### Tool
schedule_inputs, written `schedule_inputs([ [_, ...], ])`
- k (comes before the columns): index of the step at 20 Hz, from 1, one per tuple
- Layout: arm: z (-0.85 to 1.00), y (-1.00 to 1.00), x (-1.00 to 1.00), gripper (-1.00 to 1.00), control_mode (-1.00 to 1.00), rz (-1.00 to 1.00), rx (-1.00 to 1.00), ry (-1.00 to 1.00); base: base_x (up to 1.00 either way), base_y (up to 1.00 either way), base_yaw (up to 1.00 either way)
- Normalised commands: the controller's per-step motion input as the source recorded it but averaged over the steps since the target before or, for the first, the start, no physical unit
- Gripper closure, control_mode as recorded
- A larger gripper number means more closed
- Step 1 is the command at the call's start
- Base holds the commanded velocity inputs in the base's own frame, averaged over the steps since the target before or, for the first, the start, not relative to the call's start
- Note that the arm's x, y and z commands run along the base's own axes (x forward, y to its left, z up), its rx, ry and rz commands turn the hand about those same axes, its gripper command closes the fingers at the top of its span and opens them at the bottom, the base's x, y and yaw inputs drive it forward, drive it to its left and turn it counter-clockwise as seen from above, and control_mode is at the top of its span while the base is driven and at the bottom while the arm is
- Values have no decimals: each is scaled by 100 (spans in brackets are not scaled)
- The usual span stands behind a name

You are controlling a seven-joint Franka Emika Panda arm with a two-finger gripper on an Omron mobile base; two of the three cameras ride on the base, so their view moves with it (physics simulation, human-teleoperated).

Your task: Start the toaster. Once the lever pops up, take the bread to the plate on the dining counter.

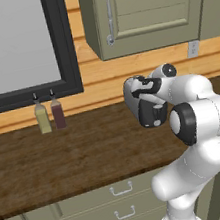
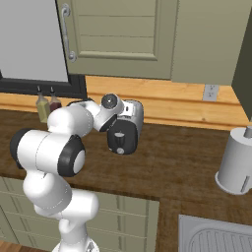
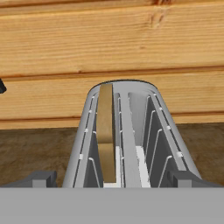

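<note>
Toaster: 1 bread slice in left slot, right slot w/o.

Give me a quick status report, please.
Gripper open, above toaster. Bread sits in left slot, untouched. Nothing blocking.

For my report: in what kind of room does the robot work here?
Most likely a kitchen: a toaster with bread on a wooden counter, drawers below, a sink nearby.
</note>
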Motion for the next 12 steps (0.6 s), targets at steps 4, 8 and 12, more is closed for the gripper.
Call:
schedule_inputs([
  [4, 0, 0, 0, -100, -100, 0, 0, 0, 0, 0, 0],
  [8, 0, 0, 0, -100, -100, 0, 0, 0, 0, 0, 0],
  [12, 0, 0, 0, -100, -100, 0, 0, 0, 0, 0, 0],
])
